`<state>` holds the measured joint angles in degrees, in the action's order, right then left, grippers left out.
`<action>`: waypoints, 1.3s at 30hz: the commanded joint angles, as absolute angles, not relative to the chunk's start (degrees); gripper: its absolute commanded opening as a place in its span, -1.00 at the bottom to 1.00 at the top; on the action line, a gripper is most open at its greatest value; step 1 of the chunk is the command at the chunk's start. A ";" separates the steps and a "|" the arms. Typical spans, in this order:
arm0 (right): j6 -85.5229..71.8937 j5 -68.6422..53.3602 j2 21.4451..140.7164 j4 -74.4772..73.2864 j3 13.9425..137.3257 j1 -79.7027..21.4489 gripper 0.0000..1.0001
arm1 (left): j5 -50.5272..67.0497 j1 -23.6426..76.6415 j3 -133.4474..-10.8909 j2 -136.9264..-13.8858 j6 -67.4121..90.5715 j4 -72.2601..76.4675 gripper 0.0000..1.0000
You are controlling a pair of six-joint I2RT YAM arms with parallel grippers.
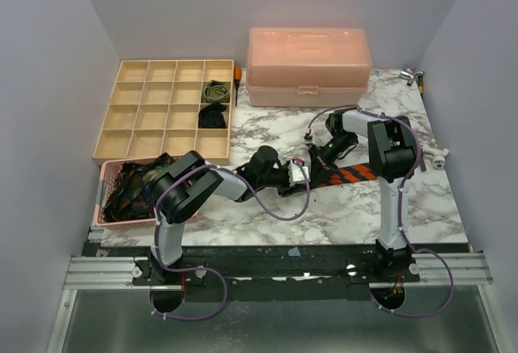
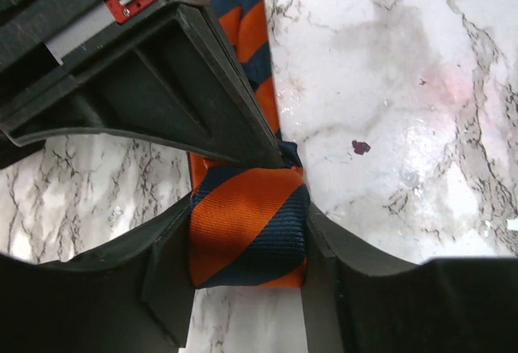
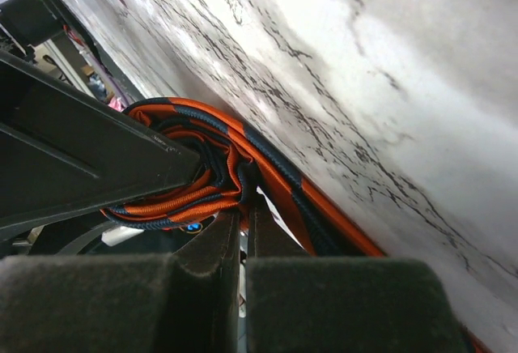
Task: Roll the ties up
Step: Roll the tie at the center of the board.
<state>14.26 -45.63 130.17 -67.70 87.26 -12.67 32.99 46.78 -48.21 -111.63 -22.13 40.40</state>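
Note:
The orange-and-navy striped tie [image 1: 356, 173] lies on the marble table, its loose end trailing right. Its rolled end [image 2: 247, 223] sits between the pads of my left gripper [image 2: 247, 252], which is closing on it at table centre [image 1: 301, 173]. My right gripper [image 3: 244, 214] meets it from the right [image 1: 322, 161], with its jaws nearly closed and pinching the inner layers of the roll [image 3: 186, 195]. One right finger [image 2: 162, 86] crosses over the tie in the left wrist view.
A wooden compartment tray [image 1: 162, 155] at back left holds a rolled olive tie [image 1: 215, 91] and a rolled black tie [image 1: 213, 116]. A pink basket [image 1: 103, 195] with several dark ties [image 1: 137, 185] stands at the left. A pink plastic box [image 1: 307, 65] sits at the back.

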 commanded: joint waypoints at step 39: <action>17.66 -20.38 126.25 -53.75 75.95 -7.87 -0.53 | 31.93 45.71 -41.86 -101.08 -20.50 17.72 -0.73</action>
<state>16.43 -38.96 121.97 -65.43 75.07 -8.38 39.92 45.87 -43.11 -101.97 -22.31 22.81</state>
